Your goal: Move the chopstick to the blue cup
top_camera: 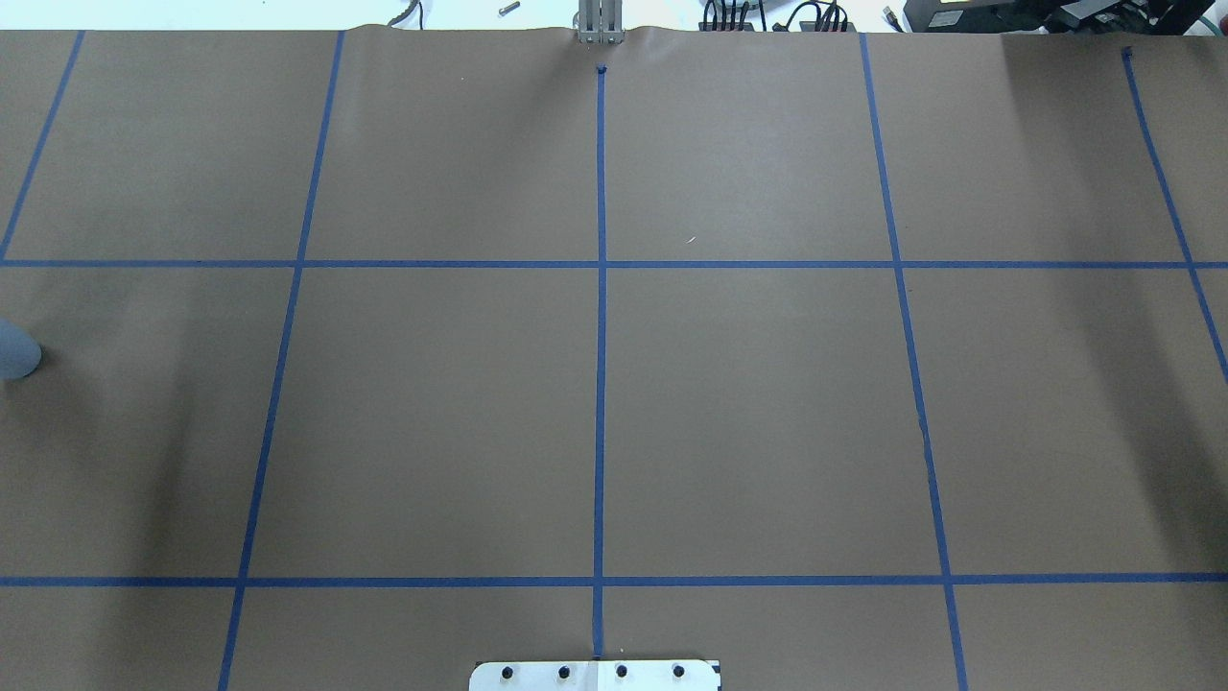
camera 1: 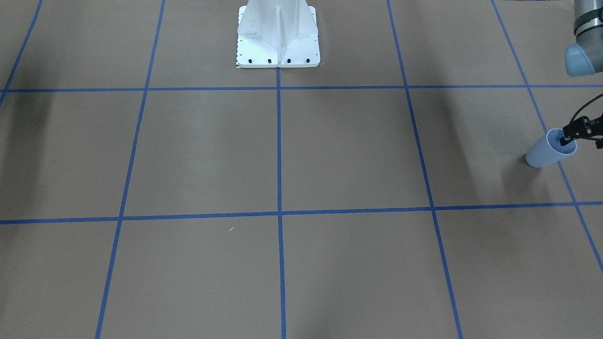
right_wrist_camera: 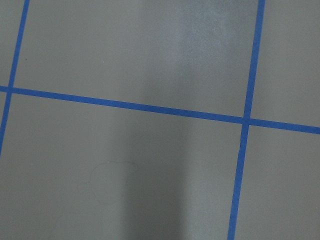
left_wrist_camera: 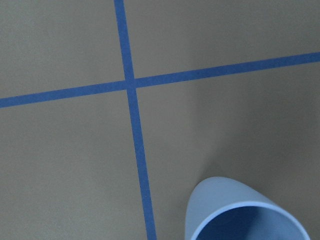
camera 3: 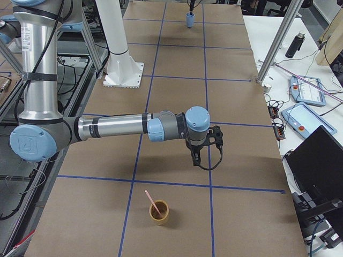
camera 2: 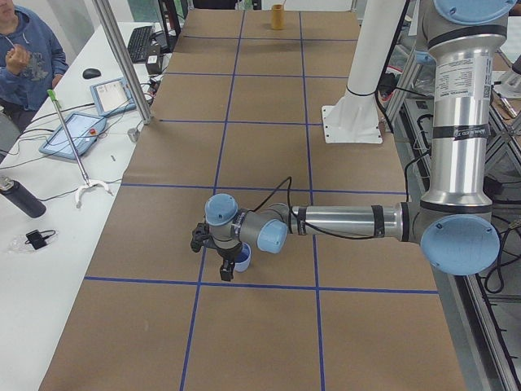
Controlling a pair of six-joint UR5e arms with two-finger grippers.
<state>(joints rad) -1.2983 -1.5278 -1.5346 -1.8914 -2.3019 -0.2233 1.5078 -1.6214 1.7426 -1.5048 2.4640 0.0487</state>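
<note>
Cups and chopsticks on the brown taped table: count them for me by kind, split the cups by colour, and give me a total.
blue cup: 1
brown cup: 1
chopstick: 1, standing tilted in the brown cup
Total: 3

Even, dimmish light; soft broad shadows on table (top_camera: 432, 432); blue cup (left_wrist_camera: 240, 210) close, slightly blurred

Left hand (camera 1: 566, 139) at blue cup (camera 1: 541, 156) mouth
</note>
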